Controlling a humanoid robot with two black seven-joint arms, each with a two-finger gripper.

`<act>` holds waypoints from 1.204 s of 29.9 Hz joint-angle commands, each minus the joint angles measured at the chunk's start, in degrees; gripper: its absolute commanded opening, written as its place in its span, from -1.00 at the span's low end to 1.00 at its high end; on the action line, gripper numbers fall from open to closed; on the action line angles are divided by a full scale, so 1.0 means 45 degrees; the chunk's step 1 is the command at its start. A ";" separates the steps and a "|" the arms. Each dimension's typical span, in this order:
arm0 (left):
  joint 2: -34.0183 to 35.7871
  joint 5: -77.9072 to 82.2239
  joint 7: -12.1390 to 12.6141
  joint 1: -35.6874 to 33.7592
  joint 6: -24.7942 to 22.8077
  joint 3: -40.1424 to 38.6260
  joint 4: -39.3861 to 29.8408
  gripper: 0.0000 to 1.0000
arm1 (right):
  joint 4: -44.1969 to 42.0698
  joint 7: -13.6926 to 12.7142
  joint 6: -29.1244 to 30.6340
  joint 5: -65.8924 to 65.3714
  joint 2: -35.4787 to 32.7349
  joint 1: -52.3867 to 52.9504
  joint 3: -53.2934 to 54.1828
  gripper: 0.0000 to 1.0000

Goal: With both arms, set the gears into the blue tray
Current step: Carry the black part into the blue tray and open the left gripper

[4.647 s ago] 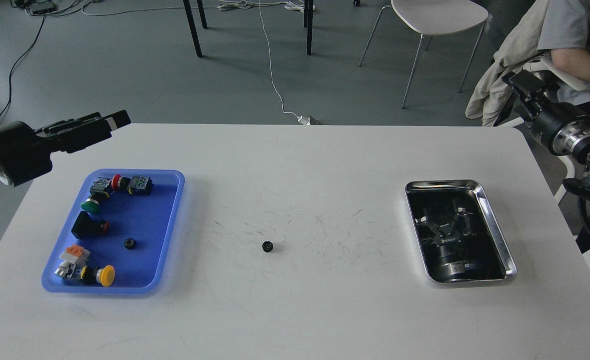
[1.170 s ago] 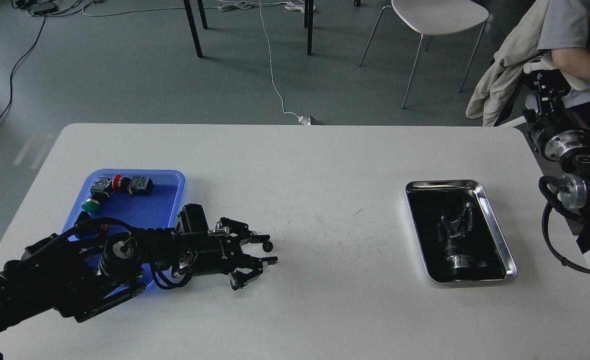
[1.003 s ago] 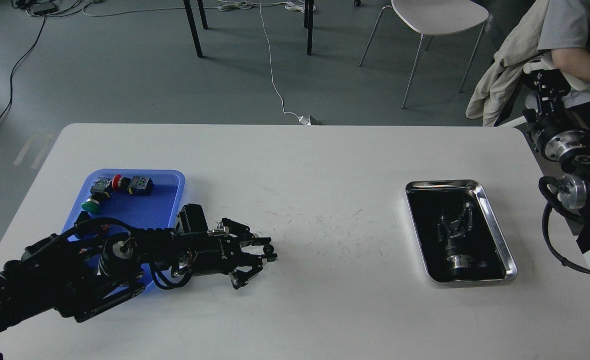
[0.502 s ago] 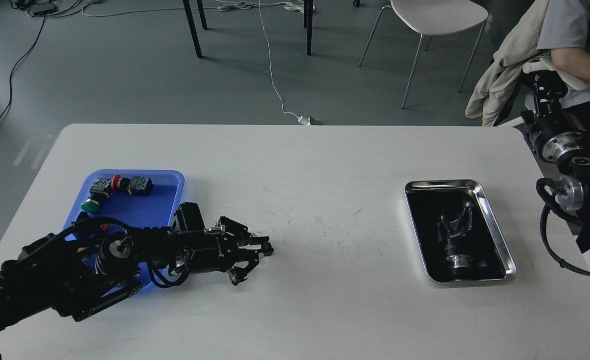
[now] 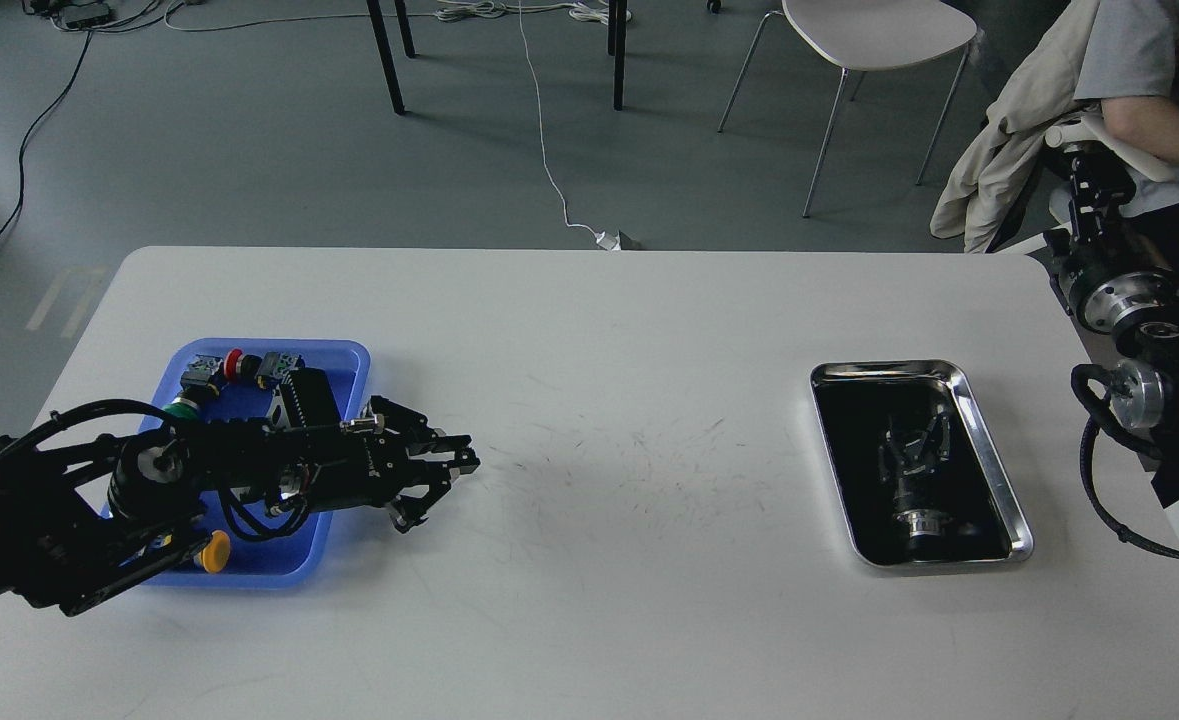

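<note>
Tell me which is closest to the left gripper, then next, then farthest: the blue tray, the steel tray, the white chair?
Measured from the left gripper in the head view:
1. Blue tray: just to its left, under the arm.
2. Steel tray: across the table, on the right side.
3. White chair: off the table, on the floor beyond the far edge, to the right.

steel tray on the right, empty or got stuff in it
Empty, as far as the head view shows. The steel tray has a dark mirror-like floor; the shapes in it look like a reflection, not loose parts, though that cannot be told for sure.
</note>
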 commanded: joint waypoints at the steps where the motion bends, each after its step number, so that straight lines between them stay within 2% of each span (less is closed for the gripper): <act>1: 0.0824 -0.0003 -0.0003 -0.0220 0.0010 0.0016 -0.0018 -0.90 | 0.0004 0.0098 0.0020 0.0000 0.0072 0.0000 -0.0018 0.88; 7: 0.1899 -0.0221 -0.0003 -0.0142 0.0049 0.0036 0.0118 -0.89 | 0.0004 0.0118 0.0001 0.0000 0.0150 0.0000 -0.0018 0.88; 15: 0.2330 -0.0867 -0.0003 -0.0045 0.0263 0.0075 0.0898 -0.89 | 0.0024 0.0118 0.0020 0.0000 0.0150 -0.0019 -0.0018 0.89; 19: 0.2194 -0.1003 -0.0003 0.0034 0.0615 0.0095 0.1660 -0.89 | 0.0024 0.0118 0.0020 0.0000 0.0150 -0.0058 -0.0018 0.89; 36: 0.1979 -0.1218 -0.0003 0.0776 0.0674 0.0075 0.2013 -0.86 | 0.0024 0.0118 0.0020 -0.0020 0.0130 -0.0117 -0.0018 0.89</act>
